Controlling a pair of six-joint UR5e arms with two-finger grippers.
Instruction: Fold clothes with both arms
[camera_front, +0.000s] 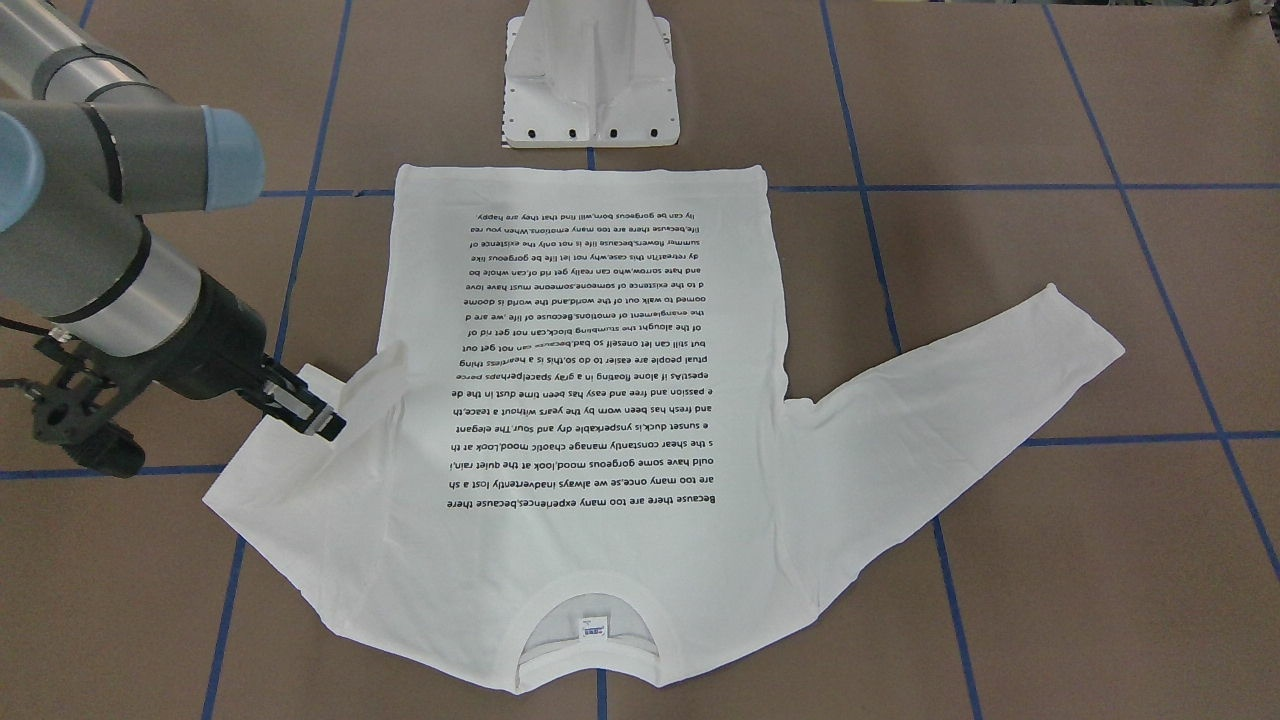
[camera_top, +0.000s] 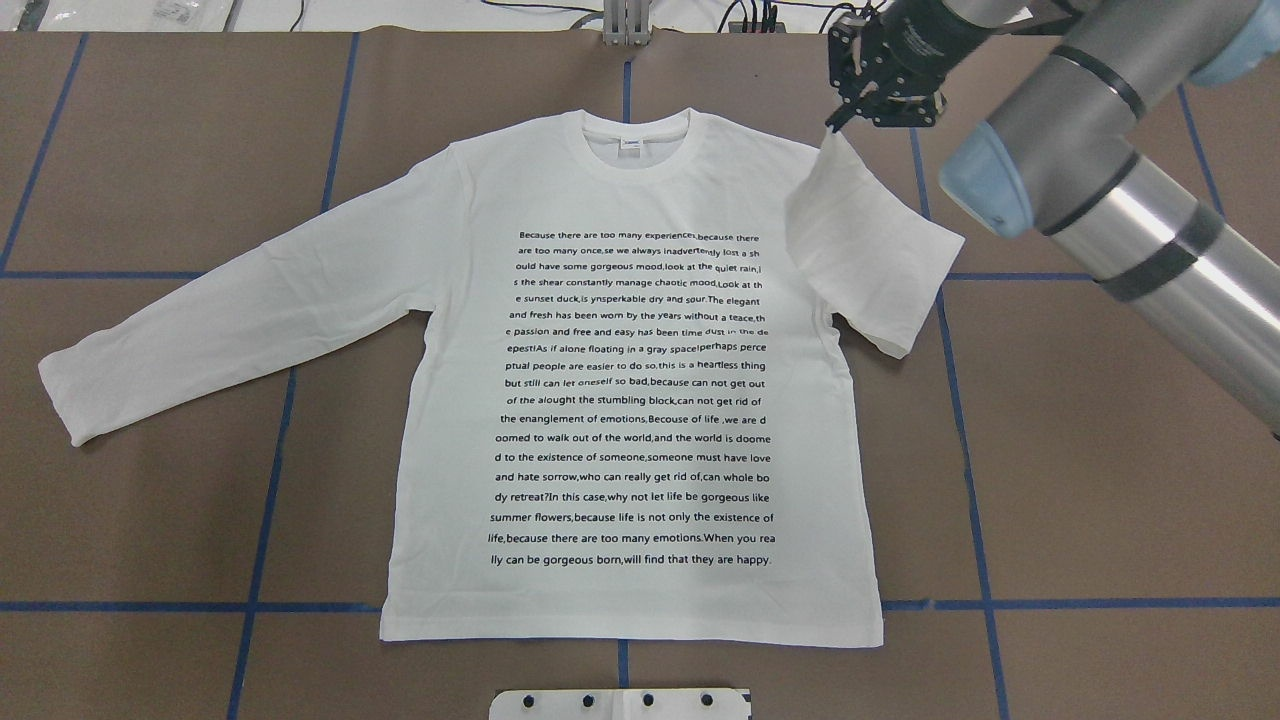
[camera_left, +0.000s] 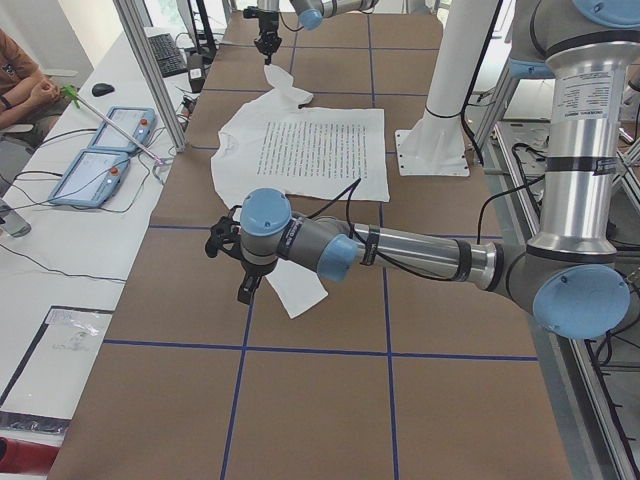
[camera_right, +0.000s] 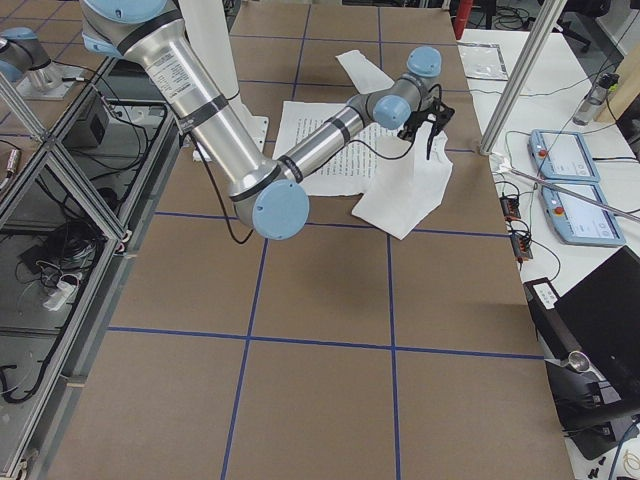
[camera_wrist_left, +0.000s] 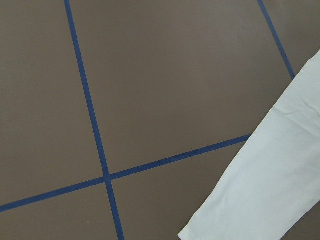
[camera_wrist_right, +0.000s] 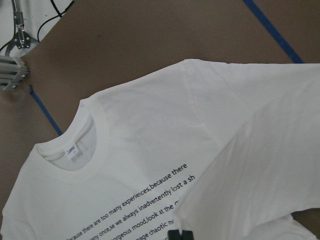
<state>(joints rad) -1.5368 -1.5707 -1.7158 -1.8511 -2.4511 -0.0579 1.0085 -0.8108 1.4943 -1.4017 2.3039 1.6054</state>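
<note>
Arm outstretched, the right end effector (camera_top: 836, 121) pinches the T-shirt (camera_top: 630, 400) by one lifted sleeve (left end effector (camera_left: 243, 288): cannot tell).

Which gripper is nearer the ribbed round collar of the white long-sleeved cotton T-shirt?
Right. The right gripper pinches a lifted sleeve beside the collar; the left gripper hovers far off, by the other sleeve's cuff.
</note>
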